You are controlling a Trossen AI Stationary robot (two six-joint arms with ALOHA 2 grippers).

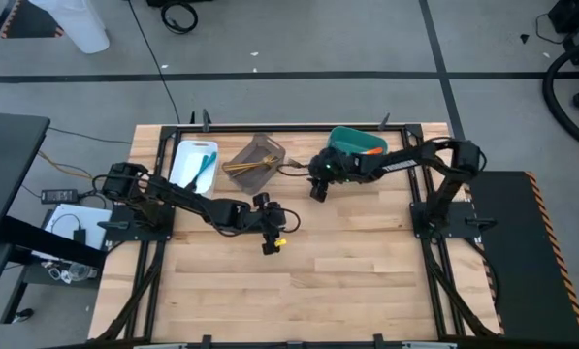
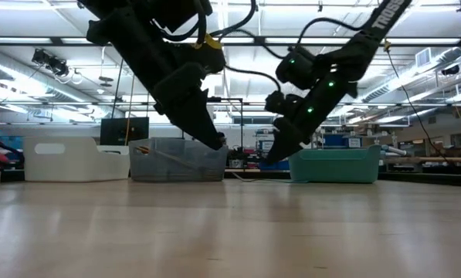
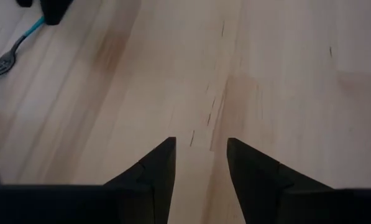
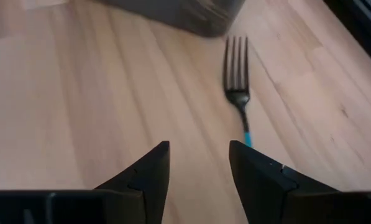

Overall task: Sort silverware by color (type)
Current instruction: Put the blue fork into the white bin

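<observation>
I've got the right gripper over a blue-handled fork on the worktop, jaws spread; left gripper spread too, nothing held.

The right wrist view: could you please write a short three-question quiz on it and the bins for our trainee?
1. True or false: the right pincer is shut on the blue-handled fork.
2. The fork's tines point toward: A the grey-brown bin; B the teal bin; C away from every bin.
3. In the high view, what colour is the bin holding the blue utensils?
Key: 1 false, it is open and short of the fork; 2 A; 3 white.
</observation>
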